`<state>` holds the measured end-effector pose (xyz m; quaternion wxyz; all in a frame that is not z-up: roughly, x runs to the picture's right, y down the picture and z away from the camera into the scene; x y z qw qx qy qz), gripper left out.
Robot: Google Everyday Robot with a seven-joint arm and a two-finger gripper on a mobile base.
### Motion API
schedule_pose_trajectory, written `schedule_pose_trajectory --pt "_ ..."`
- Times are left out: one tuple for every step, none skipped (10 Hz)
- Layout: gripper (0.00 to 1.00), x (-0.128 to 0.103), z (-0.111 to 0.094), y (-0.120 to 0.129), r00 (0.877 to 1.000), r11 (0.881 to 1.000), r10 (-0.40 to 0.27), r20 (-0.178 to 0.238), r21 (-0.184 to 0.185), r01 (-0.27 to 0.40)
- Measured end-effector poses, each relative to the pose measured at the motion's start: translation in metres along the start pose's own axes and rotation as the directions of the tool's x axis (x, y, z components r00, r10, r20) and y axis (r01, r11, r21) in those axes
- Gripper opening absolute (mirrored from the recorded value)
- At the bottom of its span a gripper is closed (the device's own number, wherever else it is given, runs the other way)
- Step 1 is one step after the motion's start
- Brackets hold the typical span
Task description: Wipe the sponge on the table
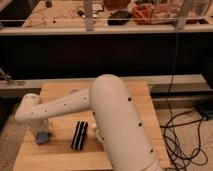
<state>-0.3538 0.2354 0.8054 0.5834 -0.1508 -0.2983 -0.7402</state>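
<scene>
The sponge [42,136], a small blue-grey block, lies near the left edge of the light-wood table [141,102]. My white arm reaches from the bottom centre across the table to the left. Its gripper [41,130] is down around the sponge and holds it. The wrist hides most of the gripper, so only the lower part of the sponge shows under it.
A black ridged block [79,135] stands just right of the sponge, close under my forearm. A long cluttered workbench [60,17] with white posts runs along the back. Black cables [185,137] lie on the floor to the right of the table.
</scene>
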Motion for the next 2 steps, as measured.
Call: schedule_pose_trajectory --pt "0.58 -0.0032 0.0009 -0.0049 1.0 1.0 -0.018 0.003 -0.004 0.018" --pt "0.67 -0.0116 0.0018 -0.0088 0.999 0.999 -0.047 0.007 -0.011 0.047"
